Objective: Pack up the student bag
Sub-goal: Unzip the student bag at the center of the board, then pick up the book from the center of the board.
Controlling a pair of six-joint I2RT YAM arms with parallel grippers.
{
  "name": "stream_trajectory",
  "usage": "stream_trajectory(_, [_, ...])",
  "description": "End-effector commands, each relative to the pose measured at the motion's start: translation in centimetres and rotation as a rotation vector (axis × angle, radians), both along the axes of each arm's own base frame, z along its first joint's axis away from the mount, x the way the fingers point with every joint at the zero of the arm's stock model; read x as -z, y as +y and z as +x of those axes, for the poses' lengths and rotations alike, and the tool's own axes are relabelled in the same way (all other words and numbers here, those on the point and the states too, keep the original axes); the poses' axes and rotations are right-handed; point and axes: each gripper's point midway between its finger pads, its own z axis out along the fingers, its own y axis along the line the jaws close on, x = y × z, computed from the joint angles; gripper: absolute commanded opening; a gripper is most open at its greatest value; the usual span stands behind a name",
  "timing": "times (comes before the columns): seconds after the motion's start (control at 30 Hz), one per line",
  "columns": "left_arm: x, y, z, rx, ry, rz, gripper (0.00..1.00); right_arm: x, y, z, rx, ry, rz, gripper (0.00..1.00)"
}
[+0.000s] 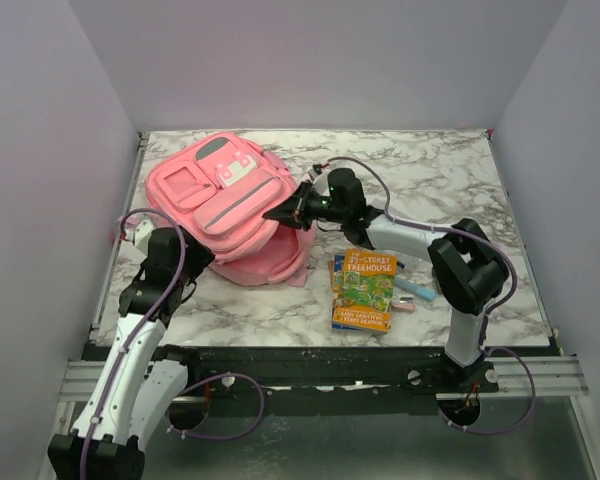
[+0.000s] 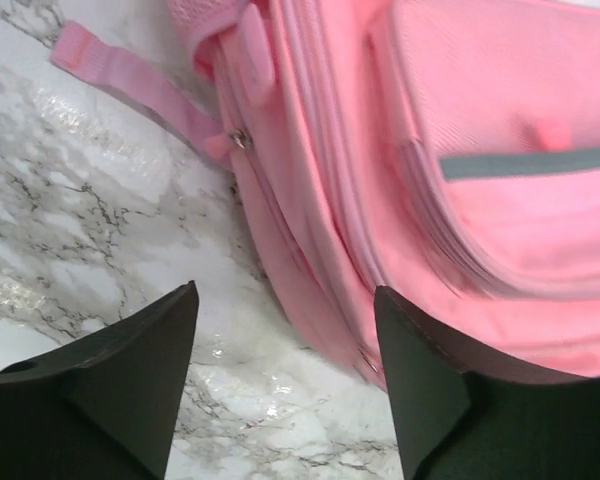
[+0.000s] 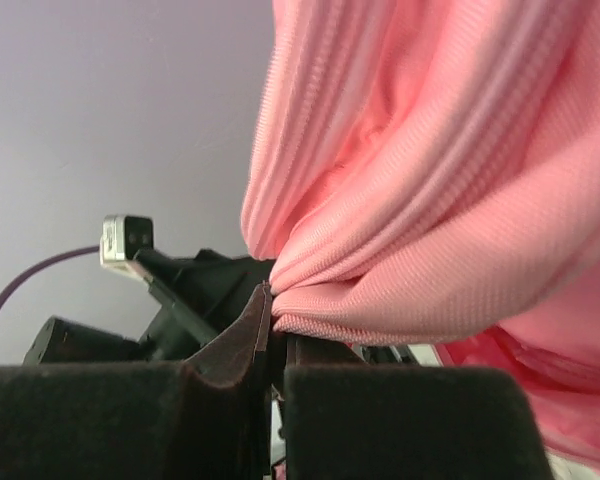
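Observation:
The student bag (image 1: pixel 225 205) is a big pink backpack lying on the marble table, front pockets up. My right gripper (image 1: pixel 280 212) is shut on a fold of the bag's fabric at its right edge and holds that edge lifted. In the right wrist view the pinched pink fabric (image 3: pixel 430 200) bunches above the closed gripper (image 3: pixel 275 295). My left gripper (image 1: pixel 200 260) stands open at the bag's near left side. In the left wrist view its gripper (image 2: pixel 285 290) hangs over bare marble with nothing in it, beside the bag's side seam (image 2: pixel 460 200).
A stack of colourful books (image 1: pixel 365 290) lies on the table right of the bag, with a blue pen-like thing (image 1: pixel 418 290) beside it. A pink strap (image 2: pixel 130 85) trails on the marble left of the bag. Walls enclose the table on three sides.

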Motion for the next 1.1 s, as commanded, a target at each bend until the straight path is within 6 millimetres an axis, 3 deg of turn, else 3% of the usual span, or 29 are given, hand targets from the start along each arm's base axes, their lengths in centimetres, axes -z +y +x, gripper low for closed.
stream_trajectory(0.0, [-1.7,-1.1,-1.0,0.051,-0.096,-0.064,0.77,-2.0,3.8,1.0,-0.042,-0.151,-0.051,0.08])
stream_trajectory(0.1, [-2.9,-3.7,-1.3,0.220,-0.165,-0.116,0.81,-0.1,3.3,0.7,-0.078,-0.193,-0.166,0.50])
stream_trajectory(0.17, [-3.7,-5.9,-1.8,0.343,-0.223,-0.162,0.85,1.5,1.8,0.6,-0.102,-0.248,-0.309,0.63])
stream_trajectory(0.3, [-4.8,-9.1,-2.9,0.497,-0.288,-0.224,0.88,3.1,-2.4,-1.2,-0.131,-0.320,-0.482,0.69])
stream_trajectory(0.53, [-5.4,-17.3,-4.5,0.786,-0.304,-0.339,0.91,4.6,-12.9,-5.4,-0.023,-0.325,-0.790,0.77])
stream_trajectory(0.73, [-4.0,-24.5,-5.9,0.976,-0.214,-0.363,0.93,3.3,-22.5,-10.3,0.223,-0.248,-0.929,0.84])
stream_trajectory(0.87, [-3.2,-28.3,-6.7,1.072,-0.156,-0.360,0.93,3.3,-27.5,-13.6,0.409,-0.172,-0.921,0.90])
stream_trajectory(1.0, [-1.6,-30.8,-7.2,1.149,-0.072,-0.354,0.98,4.4,-29.8,-16.5,0.495,-0.074,-0.874,0.93])
stream_trajectory(1.07, [-0.5,-31.3,-7.2,1.159,-0.030,-0.347,0.98,5.8,-29.6,-17.5,0.479,-0.035,-0.837,0.94])
